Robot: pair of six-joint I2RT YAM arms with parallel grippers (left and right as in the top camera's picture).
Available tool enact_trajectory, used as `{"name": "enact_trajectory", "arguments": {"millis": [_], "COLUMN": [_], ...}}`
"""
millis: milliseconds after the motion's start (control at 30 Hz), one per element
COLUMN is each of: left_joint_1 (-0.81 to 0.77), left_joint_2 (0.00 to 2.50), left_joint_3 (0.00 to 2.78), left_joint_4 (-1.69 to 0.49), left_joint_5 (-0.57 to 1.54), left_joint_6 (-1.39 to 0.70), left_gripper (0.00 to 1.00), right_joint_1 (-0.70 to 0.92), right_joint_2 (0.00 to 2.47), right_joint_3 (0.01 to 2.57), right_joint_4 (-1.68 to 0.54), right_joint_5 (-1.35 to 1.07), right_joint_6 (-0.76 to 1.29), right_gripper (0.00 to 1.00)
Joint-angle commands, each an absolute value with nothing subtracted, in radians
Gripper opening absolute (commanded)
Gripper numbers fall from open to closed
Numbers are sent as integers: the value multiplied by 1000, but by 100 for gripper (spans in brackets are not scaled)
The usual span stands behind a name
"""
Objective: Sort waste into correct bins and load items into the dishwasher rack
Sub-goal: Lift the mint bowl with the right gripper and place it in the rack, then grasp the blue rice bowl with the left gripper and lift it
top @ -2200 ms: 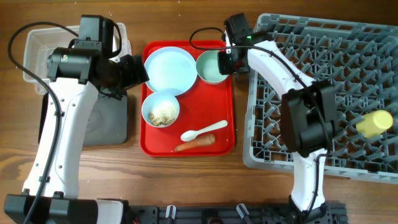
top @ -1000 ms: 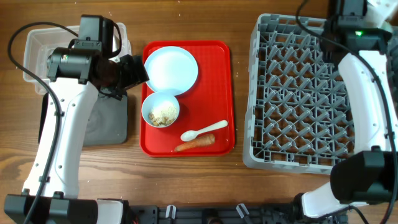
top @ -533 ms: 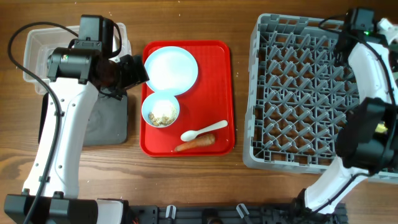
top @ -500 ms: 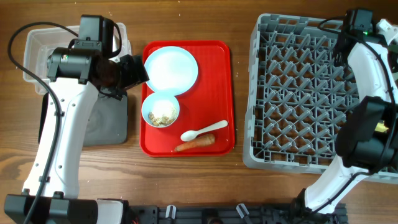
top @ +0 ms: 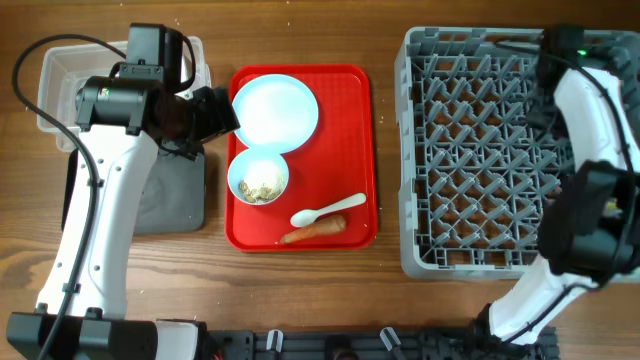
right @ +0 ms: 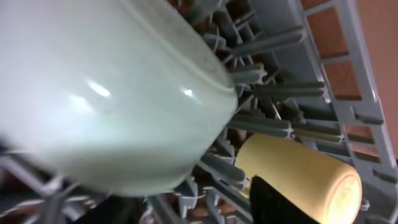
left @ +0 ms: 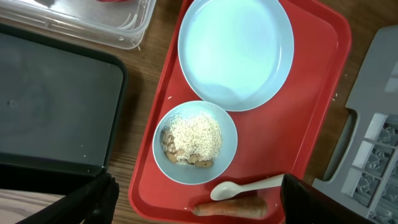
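Watching from above the table: left gripper (left: 198,186) hangs over the tray (left: 323,81), fingers spread wide, holding nothing. On the tray the plate (top: 275,110) sits at the far end with the crumb bowl (top: 258,178) right against its near rim, crumbs (left: 196,137) inside. Spoon (top: 325,211) and carrot (top: 312,232) lie side by side by the tray's near edge. Clear bin (top: 55,80) and black bin (top: 170,200) sit left of the tray. Right gripper (top: 552,70) is over the rack (top: 480,150), far right corner. Its wrist view is filled by a blurred mint bowl (right: 106,93) tilted among the pegs, with the cup (right: 298,174) on its side just beside it in the rack. Can't tell whether the right fingers clamp the bowl.
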State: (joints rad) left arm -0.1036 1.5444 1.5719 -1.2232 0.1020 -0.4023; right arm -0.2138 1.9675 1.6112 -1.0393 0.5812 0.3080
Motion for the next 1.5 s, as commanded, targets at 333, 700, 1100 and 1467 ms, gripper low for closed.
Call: {"name": "enact_trajectory", "arguments": {"millis": [333,700,1100,1467], "left_joint_1": [-402,-453,-480,-225], "left_joint_2": [1856,2077,2061,1738], "left_joint_3": [1575,1575,1575,1575], "left_joint_4": [-1213,-1046,-1074,-1279], "left_joint_5": [83,17,17,64], "left_joint_6": [-448,-533,-533,-452], "left_gripper": [85,72,4,4], "right_joint_1": [-25,-25,-25,-25], "right_joint_2": [1653,1653,1653,1653], "right_joint_3": [1615,1615,1615,1615], "right_joint_4": [-1196,-1195,-1217,-1212], "right_joint_5": [-233,-233,-228,-225], "right_joint_6": [37,37,29,2], "right_gripper": [99,99,99,99]}}
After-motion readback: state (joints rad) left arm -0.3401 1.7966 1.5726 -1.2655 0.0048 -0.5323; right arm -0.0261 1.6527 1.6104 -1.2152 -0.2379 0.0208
